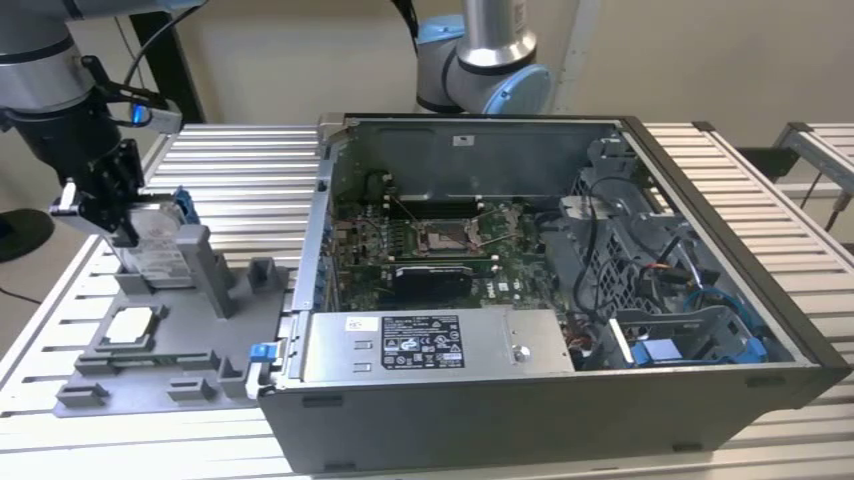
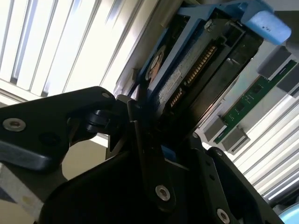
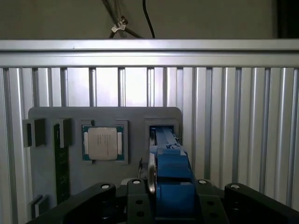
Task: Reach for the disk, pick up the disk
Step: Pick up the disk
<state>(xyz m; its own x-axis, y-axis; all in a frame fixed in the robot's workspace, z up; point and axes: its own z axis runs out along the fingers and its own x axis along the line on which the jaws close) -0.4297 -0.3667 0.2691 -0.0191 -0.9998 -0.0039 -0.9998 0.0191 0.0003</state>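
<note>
The disk point(image 1: 160, 250) is silver with blue rails, the holder point(image 1: 180, 352) grey.

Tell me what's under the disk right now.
The disk stands on edge in a slot of the grey fixture, which lies on the slatted table. The disk itself covers the slot's floor; the pincer is at its upper end.

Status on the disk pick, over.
Gripper down around the disk; grip unconfirmed. Disk upright in its slot on the grey fixture, not lifted. No obstruction seen around it.
</note>
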